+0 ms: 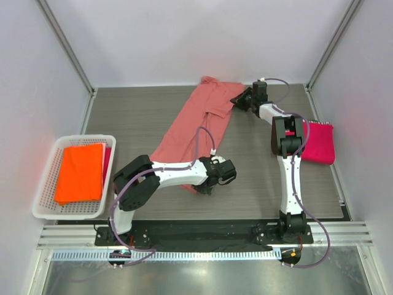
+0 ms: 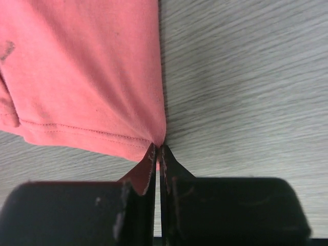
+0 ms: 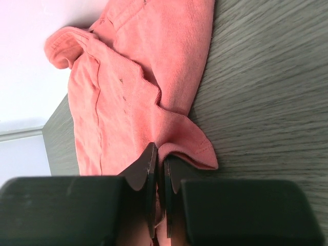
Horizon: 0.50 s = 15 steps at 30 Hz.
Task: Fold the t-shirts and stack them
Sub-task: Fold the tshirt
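Observation:
The salmon-pink t-shirt [image 1: 195,120] lies stretched in a long diagonal band across the table. My left gripper [image 1: 206,186] is shut on its near hem corner [image 2: 156,136]. My right gripper [image 1: 236,100] is shut on its far sleeve edge [image 3: 174,133]. The magenta t-shirt [image 1: 319,141] lies folded at the right edge of the table. The bright orange t-shirt [image 1: 80,172] lies folded in the white basket [image 1: 46,206], with a strip of magenta cloth [image 1: 108,161] showing under it.
The basket stands on the table at its left edge. The enclosure's back wall and corner posts [image 1: 66,46] close in the far side. The right arm's links [image 1: 288,166] stand over the table's right part.

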Tool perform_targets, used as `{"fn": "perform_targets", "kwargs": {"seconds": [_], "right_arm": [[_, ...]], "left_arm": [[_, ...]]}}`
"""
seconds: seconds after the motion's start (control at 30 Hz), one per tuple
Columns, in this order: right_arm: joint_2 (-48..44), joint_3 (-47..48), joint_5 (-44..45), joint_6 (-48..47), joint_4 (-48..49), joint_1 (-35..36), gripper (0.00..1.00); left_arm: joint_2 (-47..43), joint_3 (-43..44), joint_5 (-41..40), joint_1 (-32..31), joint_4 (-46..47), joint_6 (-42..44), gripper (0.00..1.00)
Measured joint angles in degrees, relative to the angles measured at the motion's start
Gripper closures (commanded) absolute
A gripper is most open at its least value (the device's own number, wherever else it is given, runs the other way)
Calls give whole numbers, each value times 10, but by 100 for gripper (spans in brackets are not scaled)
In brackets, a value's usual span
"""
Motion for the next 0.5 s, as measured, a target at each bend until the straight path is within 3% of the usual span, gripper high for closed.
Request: {"fn": "perform_targets", "kwargs": {"seconds": [0.2, 0.43, 0.47, 0.5], "right_arm": [[14, 33, -30, -16, -33, -1, 94], [48, 85, -109, -42, -53, 1, 94], [48, 85, -117, -46, -56, 2, 92], [48, 86, -124, -50, -59, 3, 87]], "left_arm": [[4, 21, 53, -14, 20, -19, 100], [67, 121, 111, -72, 93, -68, 99], [74, 133, 117, -77, 103, -75, 96], [80, 143, 124, -82, 116, -82, 83]]}}
